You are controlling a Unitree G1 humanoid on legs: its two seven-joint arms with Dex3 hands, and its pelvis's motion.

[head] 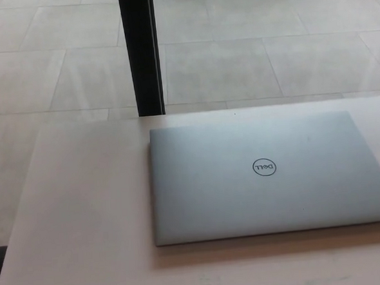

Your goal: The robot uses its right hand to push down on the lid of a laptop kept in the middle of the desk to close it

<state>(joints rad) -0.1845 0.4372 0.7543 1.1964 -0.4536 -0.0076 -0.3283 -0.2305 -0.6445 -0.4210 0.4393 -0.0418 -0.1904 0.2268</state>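
The laptop (269,176) lies flat on the desk (84,207) with its lid fully down against the base. The lid is silver-grey and carries a round logo (265,168) near its centre. The unit occupies the middle-to-right portion of the desk surface; its right edge reaches close to the right border of the head view, and its rear edge runs near the far edge of the desk. Its front edge casts a narrow shadow on the desk surface.

Neither robot hand appears in the head view. The right hand is out of frame, so its position relative to the laptop cannot be told, and whether its fingers are apart or closed cannot be told either. The same applies to the left hand. Nothing touches the laptop lid.

The desk is pale and bare to the left of the laptop. Beyond the far desk edge, a black vertical post (139,52) stands upright on a light tiled floor (268,41).
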